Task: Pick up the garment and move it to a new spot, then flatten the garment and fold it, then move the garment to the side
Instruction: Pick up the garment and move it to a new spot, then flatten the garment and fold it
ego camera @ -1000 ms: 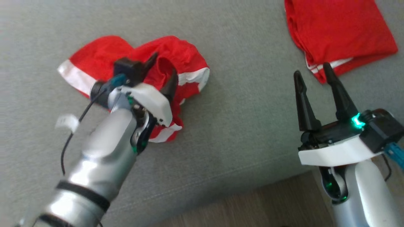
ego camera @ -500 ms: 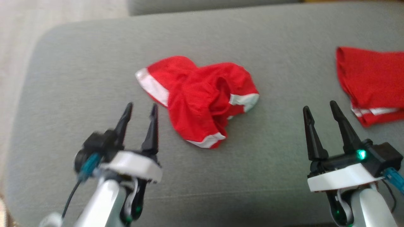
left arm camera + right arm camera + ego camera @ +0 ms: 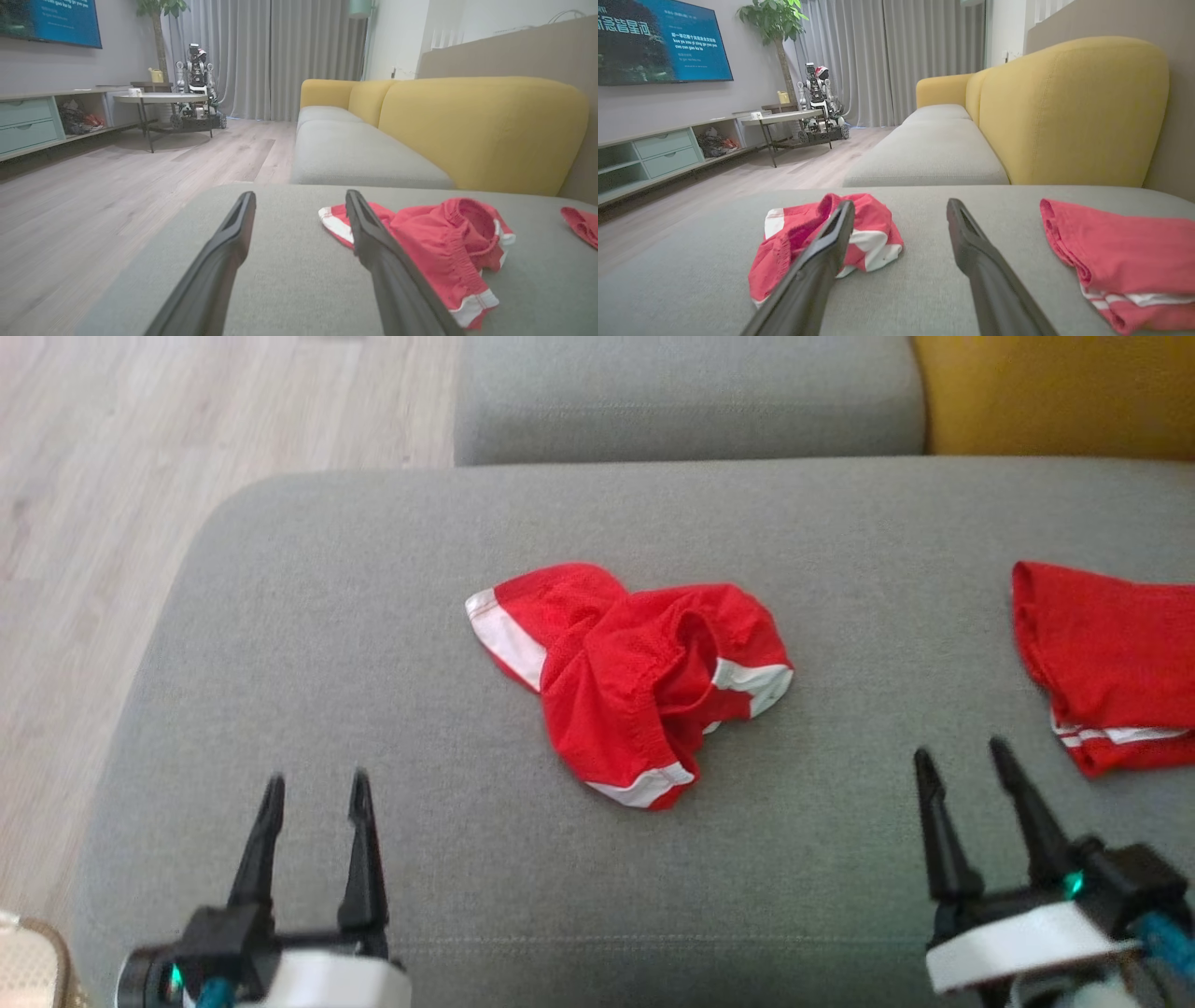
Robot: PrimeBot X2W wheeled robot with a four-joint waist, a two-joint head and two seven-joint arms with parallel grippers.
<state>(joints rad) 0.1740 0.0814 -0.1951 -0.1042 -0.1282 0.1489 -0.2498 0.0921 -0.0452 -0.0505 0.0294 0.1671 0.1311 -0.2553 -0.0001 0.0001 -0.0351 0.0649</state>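
The grey sofa seat (image 3: 373, 616) carries everything. Near its middle lies the garment (image 3: 635, 681), red shorts with white bands, bunched and twisted with one opening gaping. It is neither flat nor folded. Well apart from it, at the robot's right, a second red garment (image 3: 1111, 663) lies folded over. The left claw (image 3: 316, 779) and the right claw (image 3: 961, 749) both stand open and empty by the seat's near edge, clear of the cloth. I judge the task to be at an early stage: whether this spot is the new one cannot be told, and flattening, folding and setting aside all remain. As for writing, the blue wall screen (image 3: 658, 42) shows white lines, large characters above small Latin letters, too small to read with confidence; the garment shows no label or brand
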